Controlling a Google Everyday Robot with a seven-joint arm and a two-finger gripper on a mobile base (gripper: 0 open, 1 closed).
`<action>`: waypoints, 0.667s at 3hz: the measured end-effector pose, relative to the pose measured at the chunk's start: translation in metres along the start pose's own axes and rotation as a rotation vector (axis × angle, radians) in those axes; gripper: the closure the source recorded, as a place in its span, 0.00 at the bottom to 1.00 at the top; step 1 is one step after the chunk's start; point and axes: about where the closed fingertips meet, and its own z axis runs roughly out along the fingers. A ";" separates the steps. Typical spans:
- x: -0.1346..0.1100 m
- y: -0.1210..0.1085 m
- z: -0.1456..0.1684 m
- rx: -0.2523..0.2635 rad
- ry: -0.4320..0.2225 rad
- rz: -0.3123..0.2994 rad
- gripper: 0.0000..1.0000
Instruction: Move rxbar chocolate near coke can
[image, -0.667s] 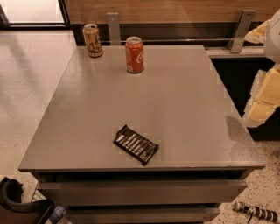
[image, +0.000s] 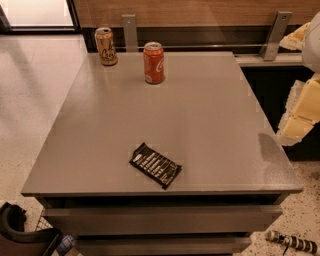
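The rxbar chocolate (image: 155, 165), a flat black wrapper with white lettering, lies at an angle on the grey table (image: 210, 115) near its front edge. The coke can (image: 153, 62), red with white script, stands upright near the table's far edge, well behind the bar. My gripper (image: 298, 116) shows as pale cream parts at the right edge of the view. It hangs beside the table's right side, far from both the bar and the can, and holds nothing that I can see.
A tan-gold can (image: 106, 46) stands at the table's far left corner, left of the coke can. Metal brackets (image: 130, 31) and a wood wall run behind the table. A dark object (image: 22, 235) sits on the floor at the lower left.
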 end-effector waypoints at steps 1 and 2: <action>-0.001 0.006 0.004 0.009 -0.059 0.038 0.00; 0.014 0.029 0.025 0.016 -0.176 0.119 0.00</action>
